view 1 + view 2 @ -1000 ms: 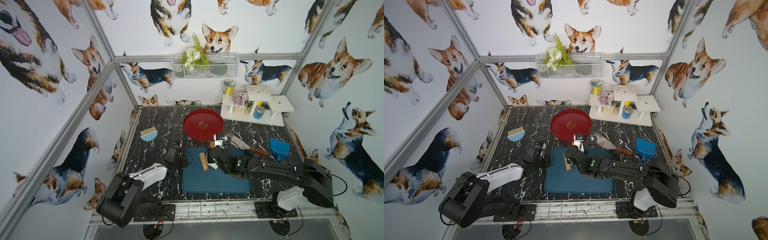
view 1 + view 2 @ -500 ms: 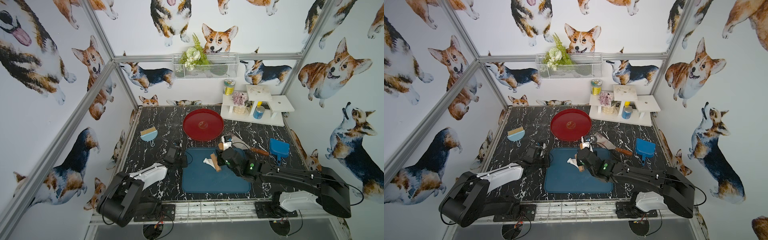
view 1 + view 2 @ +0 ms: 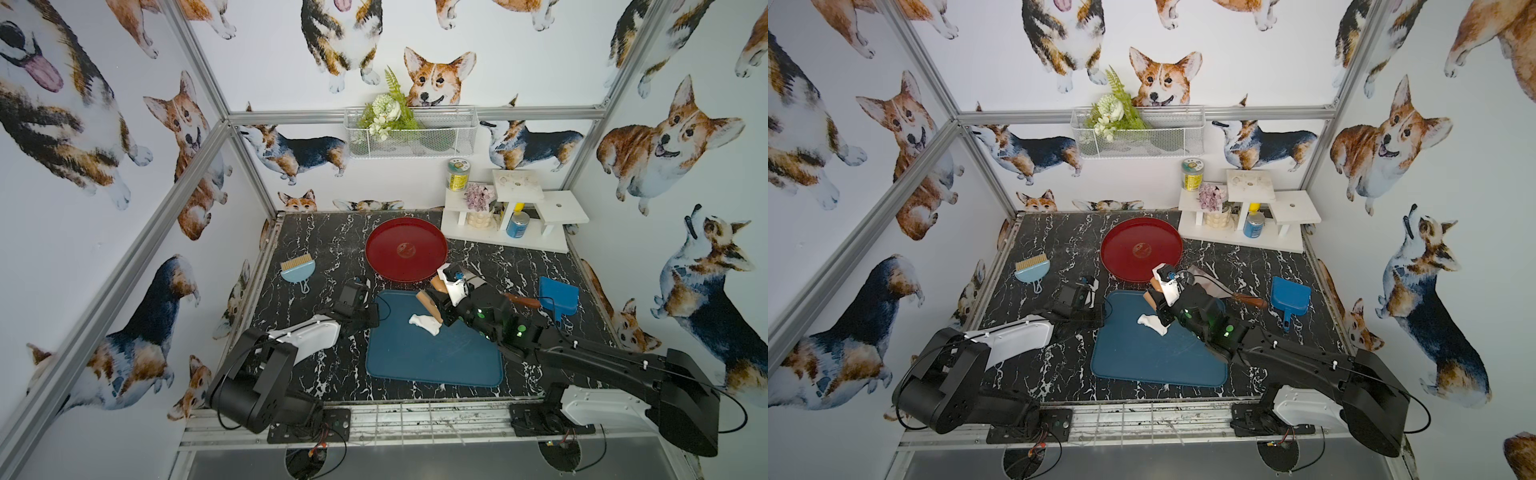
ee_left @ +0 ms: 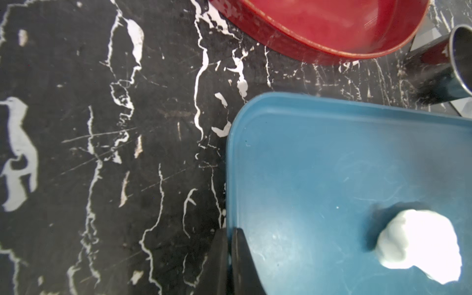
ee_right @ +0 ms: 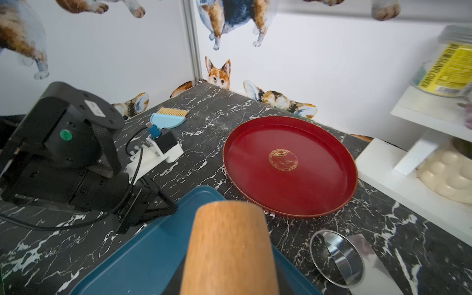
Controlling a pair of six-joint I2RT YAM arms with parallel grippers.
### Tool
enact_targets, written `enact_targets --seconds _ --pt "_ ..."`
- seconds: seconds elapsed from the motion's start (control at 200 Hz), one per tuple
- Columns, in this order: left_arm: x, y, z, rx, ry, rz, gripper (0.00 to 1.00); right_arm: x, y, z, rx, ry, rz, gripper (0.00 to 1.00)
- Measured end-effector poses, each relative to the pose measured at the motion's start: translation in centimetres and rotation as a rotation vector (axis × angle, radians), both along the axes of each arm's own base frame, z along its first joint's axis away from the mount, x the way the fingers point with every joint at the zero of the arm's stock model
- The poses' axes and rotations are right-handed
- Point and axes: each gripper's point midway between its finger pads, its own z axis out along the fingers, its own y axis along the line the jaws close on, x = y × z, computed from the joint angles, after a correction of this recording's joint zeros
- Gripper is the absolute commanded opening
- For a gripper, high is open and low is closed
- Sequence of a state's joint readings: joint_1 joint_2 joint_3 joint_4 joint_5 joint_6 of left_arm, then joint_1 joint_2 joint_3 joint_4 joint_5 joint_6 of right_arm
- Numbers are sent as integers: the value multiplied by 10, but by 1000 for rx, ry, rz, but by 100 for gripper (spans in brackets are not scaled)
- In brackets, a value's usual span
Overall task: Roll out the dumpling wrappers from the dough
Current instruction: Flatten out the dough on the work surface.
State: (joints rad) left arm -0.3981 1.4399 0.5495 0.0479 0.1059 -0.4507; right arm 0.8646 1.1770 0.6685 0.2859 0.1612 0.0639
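Right wrist view: right tool (image 3: 441,311) pinching wooden rolling pin (image 5: 229,245), aimed over blue tray (image 5: 143,255). Dough (image 3: 424,323) just beside pin's low end, on tray's far half, unrolled lump. Left tool (image 4: 231,263) pressed together on tray's left edge, holding it. Likely soft, light, sticky, easily torn; best pressed mid-lump with pin, not pinched.

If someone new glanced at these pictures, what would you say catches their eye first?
The red plate sits toward the back of the black marble table. Before it, white dough lies on the blue tray, and the right gripper holds a wooden rolling pin beside it.
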Motion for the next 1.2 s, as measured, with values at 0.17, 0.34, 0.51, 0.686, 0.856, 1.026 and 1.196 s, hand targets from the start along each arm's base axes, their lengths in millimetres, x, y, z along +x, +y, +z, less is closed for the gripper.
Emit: enact_targets --seconds 0.17,0.34,0.51,0.686,0.856,1.026,1.196 --pt "-1 -1 -4 3 12 -6 0 -1 11 -19 -64 13 104 0" --pt "0 -1 -7 5 18 -9 0 -5 17 -33 -111 23 159 0" --pt "2 -3 -7 3 18 -15 0 -4 12 -48 -151 32 159 0" --pt "3 -3 -6 2 17 -15 0 0 5 -56 -180 34 134 0" --pt "2 -2 -6 7 16 -12 0 -2 6 -59 -188 36 156 0" --pt "2 -1 -7 12 14 -9 0 -9 6 -53 -157 58 173 0" --pt "3 0 -7 18 12 -12 0 -15 6 -50 -127 97 177 0"
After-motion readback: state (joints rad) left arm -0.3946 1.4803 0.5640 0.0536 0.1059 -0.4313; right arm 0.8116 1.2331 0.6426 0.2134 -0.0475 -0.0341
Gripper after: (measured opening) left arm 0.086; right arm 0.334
